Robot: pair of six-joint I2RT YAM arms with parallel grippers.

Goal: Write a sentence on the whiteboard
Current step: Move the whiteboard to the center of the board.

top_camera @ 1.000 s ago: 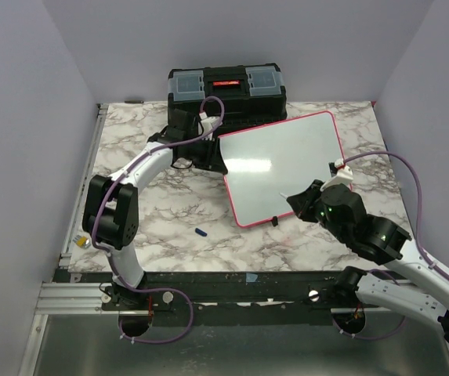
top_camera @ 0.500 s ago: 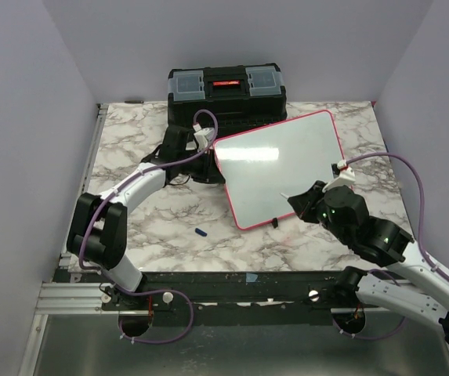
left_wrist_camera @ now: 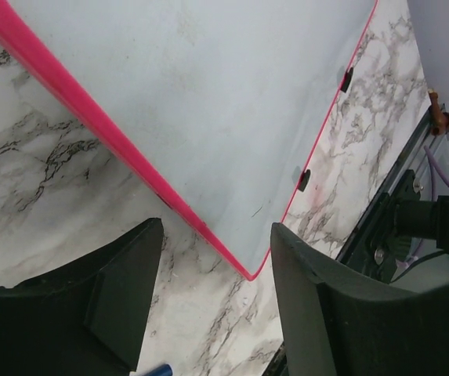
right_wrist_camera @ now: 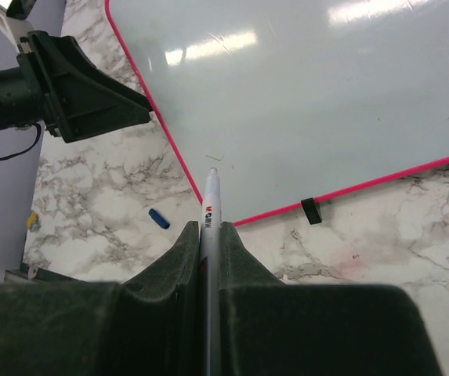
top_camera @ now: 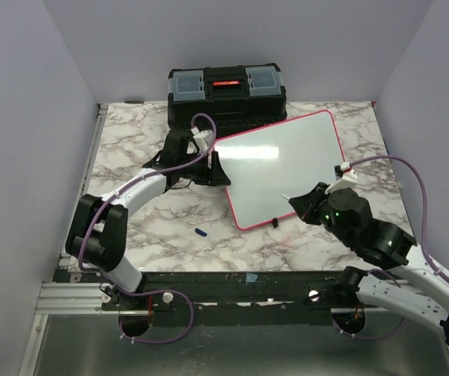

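At the far left, the left arm's elbow has dropped down and outward since a second ago, and its forearm now lies lower across the marble table [top_camera: 130, 141]. The left gripper [top_camera: 211, 168] has stayed at the whiteboard's left edge. Its jaws were pinched narrow half a second ago and now stand well apart. The left wrist view shows the red rim running through the gap between the fingers [left_wrist_camera: 122, 290], touching neither, so this hand holds nothing. Just nearer the arms, a small blue piece [top_camera: 201, 233] lies on the marble where it lay before. The black toolbox [top_camera: 226, 90] sits unmoved at the far edge. To the right of the left gripper, the whiteboard [top_camera: 283, 164] lies in the middle-right of the table, turned at an angle. Its far-left corner has slid a little to the left compared with a second ago, while its near corner has hardly shifted. No writing shows on its surface. On the right, the right gripper [top_camera: 301, 202] has barely moved. It is clamped tight on a white marker [right_wrist_camera: 211, 207], whose tip points over the board's near corner area. Whether the tip touches the board is unclear.
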